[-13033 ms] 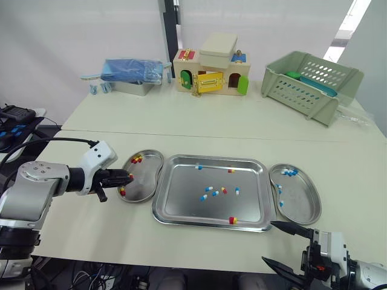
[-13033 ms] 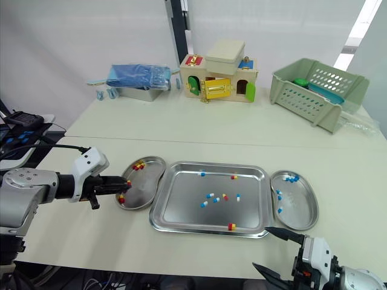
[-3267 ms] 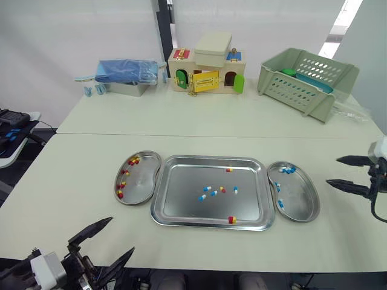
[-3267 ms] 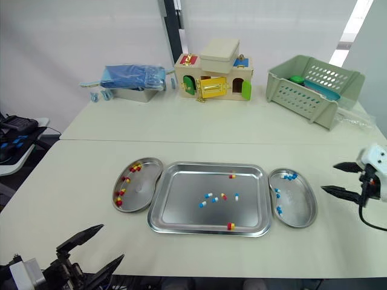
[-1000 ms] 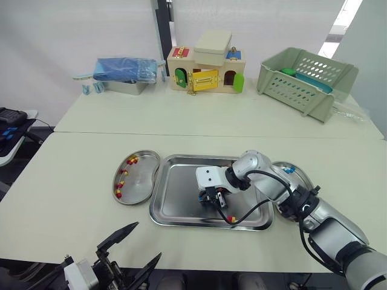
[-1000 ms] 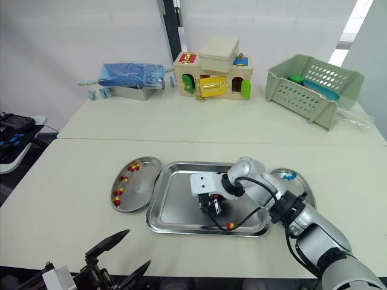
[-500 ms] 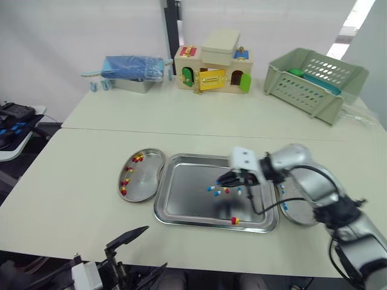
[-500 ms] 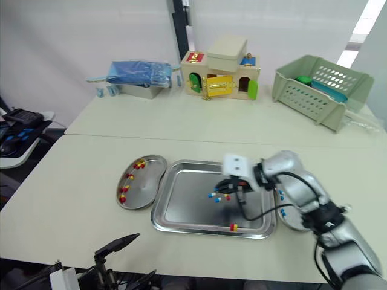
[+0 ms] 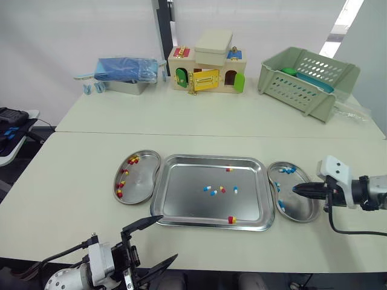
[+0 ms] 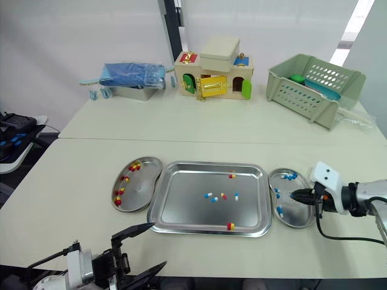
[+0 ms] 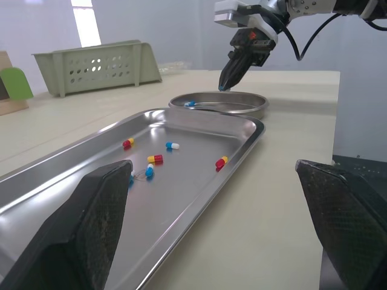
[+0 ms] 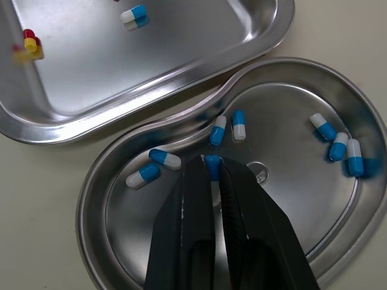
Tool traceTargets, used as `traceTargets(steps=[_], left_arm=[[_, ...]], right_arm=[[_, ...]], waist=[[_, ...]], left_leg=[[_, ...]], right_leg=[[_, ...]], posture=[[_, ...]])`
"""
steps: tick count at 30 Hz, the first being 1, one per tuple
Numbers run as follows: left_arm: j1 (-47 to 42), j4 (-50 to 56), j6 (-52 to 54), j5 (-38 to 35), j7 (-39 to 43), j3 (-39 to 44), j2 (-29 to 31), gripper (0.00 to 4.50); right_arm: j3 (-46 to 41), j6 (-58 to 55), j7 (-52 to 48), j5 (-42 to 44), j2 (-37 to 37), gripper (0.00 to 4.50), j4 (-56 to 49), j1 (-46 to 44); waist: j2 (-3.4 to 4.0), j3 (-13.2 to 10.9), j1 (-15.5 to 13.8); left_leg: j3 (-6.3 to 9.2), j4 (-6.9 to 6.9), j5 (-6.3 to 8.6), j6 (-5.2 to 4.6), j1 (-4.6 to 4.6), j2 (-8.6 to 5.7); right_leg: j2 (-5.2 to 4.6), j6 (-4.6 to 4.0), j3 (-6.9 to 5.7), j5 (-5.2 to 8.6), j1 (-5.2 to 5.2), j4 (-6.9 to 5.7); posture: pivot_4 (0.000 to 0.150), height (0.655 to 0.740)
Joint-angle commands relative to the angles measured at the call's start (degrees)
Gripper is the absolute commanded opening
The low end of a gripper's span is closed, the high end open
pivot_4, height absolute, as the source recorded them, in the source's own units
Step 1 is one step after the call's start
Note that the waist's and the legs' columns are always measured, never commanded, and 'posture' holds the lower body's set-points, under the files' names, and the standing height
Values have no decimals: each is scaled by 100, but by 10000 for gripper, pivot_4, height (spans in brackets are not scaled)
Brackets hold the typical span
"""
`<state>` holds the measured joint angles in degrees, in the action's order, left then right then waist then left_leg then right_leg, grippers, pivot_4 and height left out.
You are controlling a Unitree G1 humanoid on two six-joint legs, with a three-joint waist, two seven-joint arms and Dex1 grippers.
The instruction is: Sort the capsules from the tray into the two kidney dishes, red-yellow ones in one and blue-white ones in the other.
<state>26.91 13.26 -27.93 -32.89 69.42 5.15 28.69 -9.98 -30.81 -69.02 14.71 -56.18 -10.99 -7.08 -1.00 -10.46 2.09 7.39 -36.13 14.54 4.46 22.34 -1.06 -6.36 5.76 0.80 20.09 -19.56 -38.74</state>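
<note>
My right gripper point(image 12: 211, 163) is shut on a blue-white capsule point(image 12: 213, 168) and hovers just above the right kidney dish point(image 9: 304, 210), which holds several blue-white capsules. The steel tray point(image 9: 181, 208) in the middle carries three blue-white capsules point(image 9: 213, 193) and three red-yellow ones, among them one point(image 9: 232, 220) by its near rim. Several red-yellow capsules lie in the left kidney dish point(image 9: 143, 181). My left gripper point(image 9: 169, 237) is open and holds nothing, low at the table's front edge, short of the tray's near left corner.
Along the far side of the table stand a blue bag on a metal box point(image 9: 124, 71), a wooden toy house point(image 9: 205, 69) and a green plastic basket point(image 9: 308, 75). Bare tabletop surrounds the tray and both dishes.
My right gripper has lifted a blue-white capsule out of the tray's middle cluster and swung right to the right dish. The left gripper has risen slightly towards the tray.
</note>
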Motion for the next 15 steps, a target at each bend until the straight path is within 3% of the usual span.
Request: traceTargets(steps=[1,5,15], left_arm=[[54,230,33,-132,42,23,77,45000],[61,350,131,-149,-31,51,129,45000],[169,497,222,-92,-208,108,109,45000]], right_arm=[[-137,109,121,94,-86,160,-123,26],[-81,113,171,89,-114,160,-80,35],[-81,251,114,104,-219,28528,119,6]], waist=[[0,0,-10],[-1,0,-26],[0,0,-26]], left_leg=[[-1,0,0,0,1,-1],[1,0,0,1,2,0],[0,0,0,1,2,0]], right_leg=[[0,0,1,0,0,1],[-1,0,-2,0,3,5],[-1,0,-3,0,5,7]], posture=[[1500,7400],[1500,7400],[1500,7400]])
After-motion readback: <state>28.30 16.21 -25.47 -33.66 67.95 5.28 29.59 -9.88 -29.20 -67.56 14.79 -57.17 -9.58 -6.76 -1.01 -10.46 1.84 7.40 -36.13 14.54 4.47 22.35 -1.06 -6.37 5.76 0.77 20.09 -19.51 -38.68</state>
